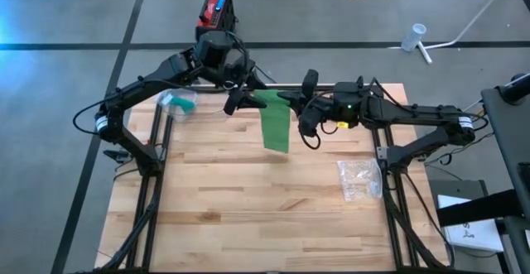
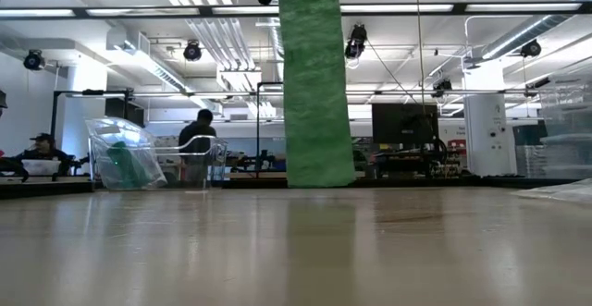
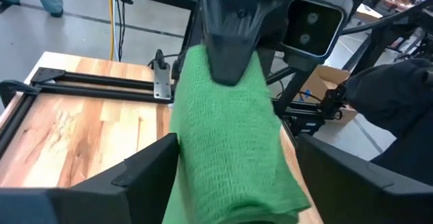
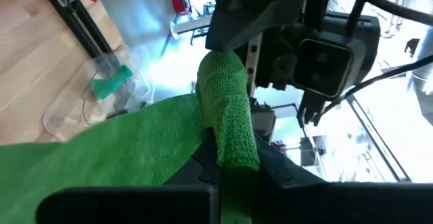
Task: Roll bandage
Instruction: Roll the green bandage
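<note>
The green bandage (image 1: 276, 123) hangs as a strip above the worktop's (image 1: 248, 208) far middle, its lower end reaching the wood. The right gripper (image 1: 291, 100) is clamped on its top, keeping it taut for rolling; the left gripper (image 1: 238, 100) straddles it, fingers spread, gripping nothing. A clear packet (image 1: 176, 103) lies near left, a plastic bag (image 1: 358, 179) well apart right, neither obstructing

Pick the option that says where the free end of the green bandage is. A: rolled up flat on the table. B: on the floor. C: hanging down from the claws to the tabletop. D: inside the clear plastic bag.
C: in the low view the green bandage hangs as a vertical strip from above, its lower end reaching the tabletop.
</note>
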You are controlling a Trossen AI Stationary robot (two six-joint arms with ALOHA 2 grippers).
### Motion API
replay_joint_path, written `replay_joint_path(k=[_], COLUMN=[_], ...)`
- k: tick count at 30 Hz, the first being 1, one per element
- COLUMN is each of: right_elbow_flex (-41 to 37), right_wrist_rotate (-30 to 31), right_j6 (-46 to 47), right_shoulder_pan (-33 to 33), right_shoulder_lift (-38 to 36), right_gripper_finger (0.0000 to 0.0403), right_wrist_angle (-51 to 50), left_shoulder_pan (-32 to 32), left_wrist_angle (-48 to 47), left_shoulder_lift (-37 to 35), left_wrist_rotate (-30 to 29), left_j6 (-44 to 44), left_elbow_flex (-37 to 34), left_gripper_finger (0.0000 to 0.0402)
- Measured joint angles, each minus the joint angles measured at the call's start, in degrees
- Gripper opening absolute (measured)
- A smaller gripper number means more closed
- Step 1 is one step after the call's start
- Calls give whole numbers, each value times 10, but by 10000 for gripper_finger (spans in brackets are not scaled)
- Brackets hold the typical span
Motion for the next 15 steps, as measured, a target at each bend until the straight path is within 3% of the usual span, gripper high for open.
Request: replay_joint_path(k=[9,15], right_elbow_flex=[0,0], right_wrist_rotate=[21,19], right_j6=[15,59], right_shoulder_pan=[0,0], right_shoulder_lift=[0,0], right_gripper_finger=[24,29], right_wrist_angle=[15,3], left_shoulder_pan=[0,0], left_wrist_angle=[-1,-1], left_shoulder_lift=[0,0], left_wrist_rotate=[0,-2], left_j6=[4,10], left_elbow_flex=[0,0], left_gripper_finger=[213,118])
